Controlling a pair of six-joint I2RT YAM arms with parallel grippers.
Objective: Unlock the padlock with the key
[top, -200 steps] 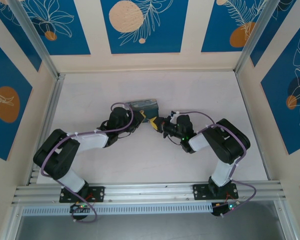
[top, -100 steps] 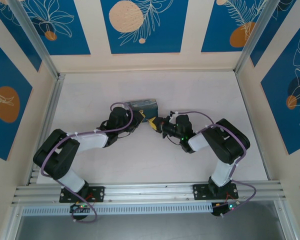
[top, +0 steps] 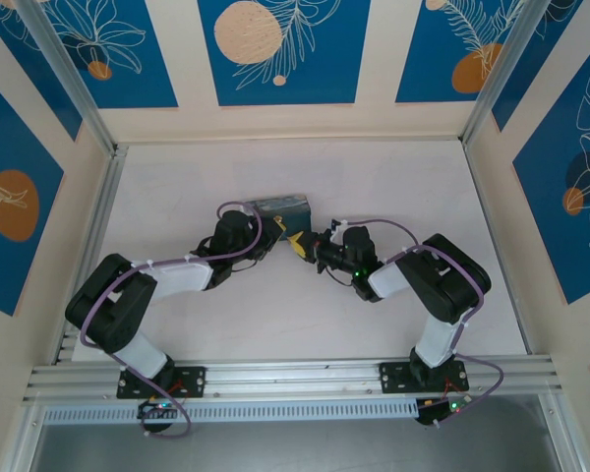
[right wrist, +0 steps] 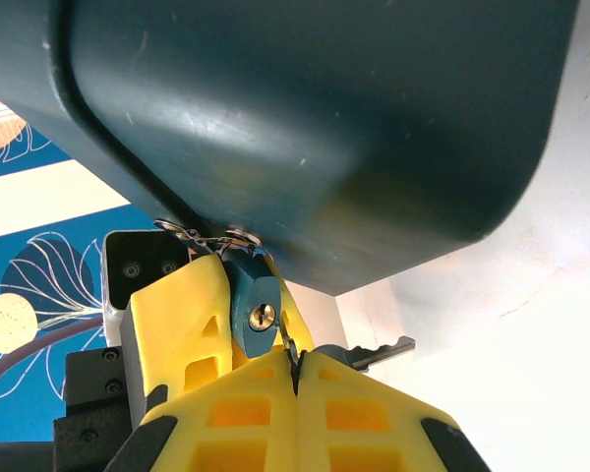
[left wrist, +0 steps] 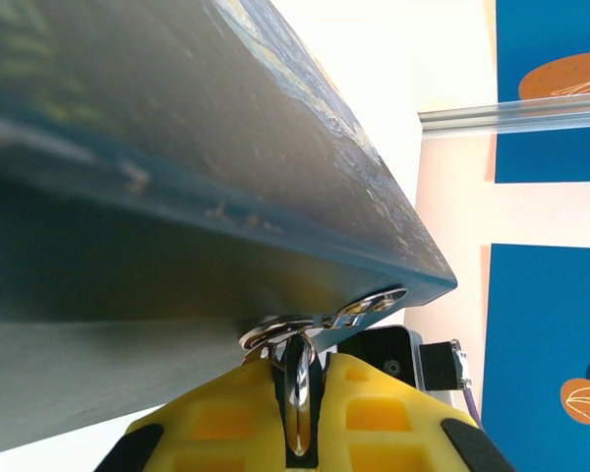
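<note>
Right gripper (top: 299, 240) has edged towards 9 o'clock, jaws pressed tight together. Whether they pinch the key (right wrist: 379, 351), poking out at 4 o'clock of the padlock (right wrist: 253, 305), I can't tell. Left gripper (left wrist: 297, 366) is clamped on the padlock's body. One dark-blue box (top: 280, 207) looms at 12 o'clock, crowding both grippers, its contents hidden. One padlock, one key.
</note>
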